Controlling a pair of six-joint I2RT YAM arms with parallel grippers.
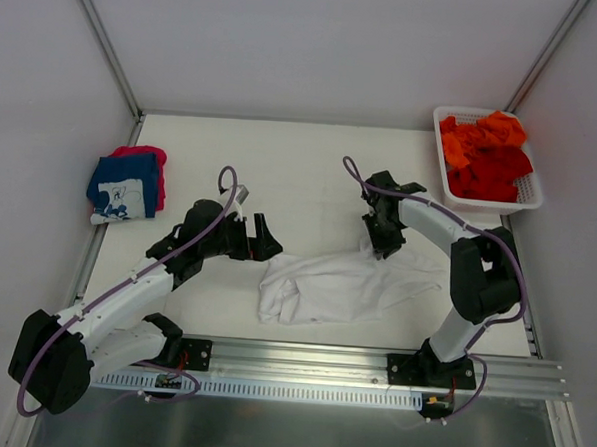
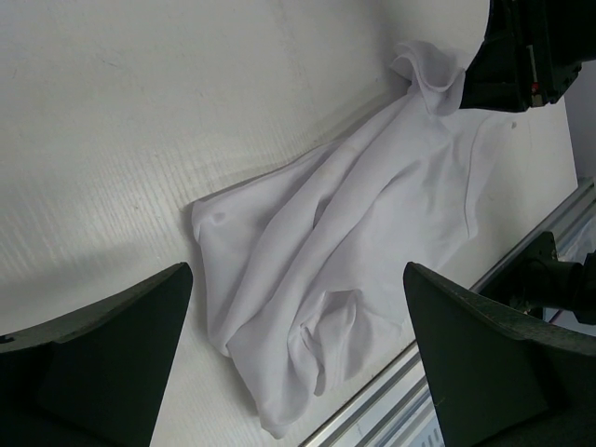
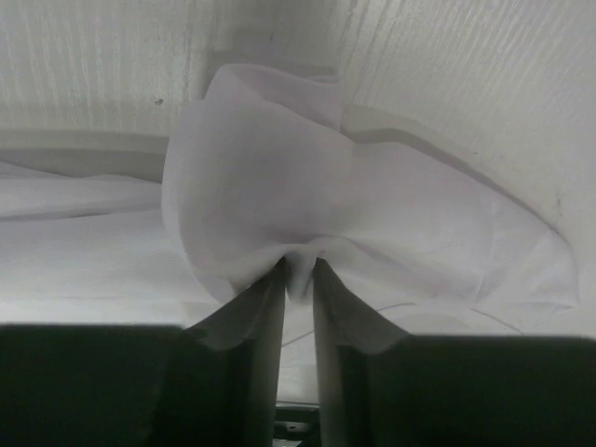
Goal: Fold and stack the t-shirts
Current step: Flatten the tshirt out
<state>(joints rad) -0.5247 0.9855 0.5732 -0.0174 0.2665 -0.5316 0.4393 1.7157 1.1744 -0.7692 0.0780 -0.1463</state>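
Nearest the onlooker, along the bottom of the overhead view, a metal rail [image 1: 301,362] carries the bases of two robot arms. Just beyond it, in the lower middle of the frame, a white t-shirt [image 1: 335,284] lies crumpled and unfolded on the pale table [image 1: 282,163], one side bunched in loose ridges. At its left edge the left gripper [image 1: 270,238] hovers with its jaws spread wide and nothing between them. At the shirt's upper right corner the right gripper [image 3: 298,275] has its two fingers pressed together on a small pinch of the white cloth, which puffs up above them in a soft fold. The fabric looks thin, light and limp. It will likely sag and drag rather than keep any shape, so it is best taken at an edge, such as a hem or shoulder, with a second hold at the opposite side to spread it flat. Farther back, at the left edge of the frame, a folded navy tee [image 1: 125,186] with white print sits on a pink-red tee [image 1: 147,155]. In the upper right corner, a white basket [image 1: 485,204] holds the orange and red tees [image 1: 487,153], heaped unfolded.
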